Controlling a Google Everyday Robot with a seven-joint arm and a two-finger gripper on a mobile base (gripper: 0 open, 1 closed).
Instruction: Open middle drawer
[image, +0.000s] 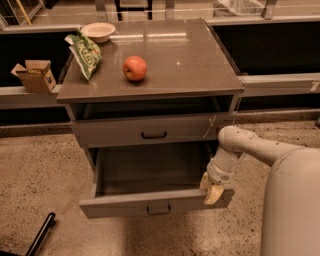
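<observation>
One drawer stands far out of the cabinet: the middle drawer, its plain front low in the camera view, with a dark loop handle at centre; the top drawer above it, marked by a white scratch, sits nearly in. The gripper is at the right end of the middle drawer's front, at its upper edge, well apart from the handle; whether it clasps that edge or merely rests on it cannot be told. The task looks close to done; the risk lies in pulling further from this off-centre spot, which could skew the drawer and jam it, or drag it off its runners; a jolt might also set the apple on the top rolling.
</observation>
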